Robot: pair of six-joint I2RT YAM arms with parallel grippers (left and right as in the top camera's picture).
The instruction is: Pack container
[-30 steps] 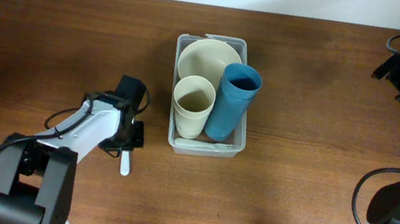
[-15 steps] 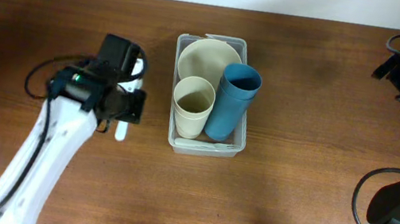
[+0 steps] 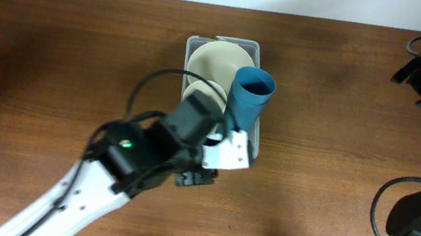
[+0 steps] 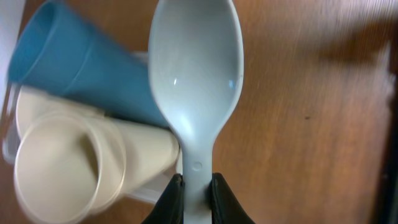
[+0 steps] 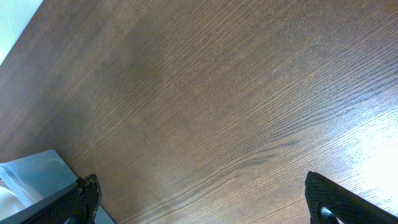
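Your left arm (image 3: 137,153) hides the lower half of the clear container (image 3: 224,45) at upper centre of the overhead view. Only a crescent of the cream cup (image 3: 200,89) shows. The left gripper (image 4: 194,186) is clenched on a smooth, pale plastic spoon (image 4: 196,68), with the handle's end cut off below. A tapered blue cup (image 3: 250,90) lies beside a round cream bowl (image 3: 218,60). The right gripper (image 5: 199,186) is spread wide over the grained wood table (image 5: 249,93).

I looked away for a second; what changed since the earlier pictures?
The left gripper, shut on the pale spoon, swung right from beside the container to over its near end. The blue cup, cream cup, bowl and right gripper stayed put.
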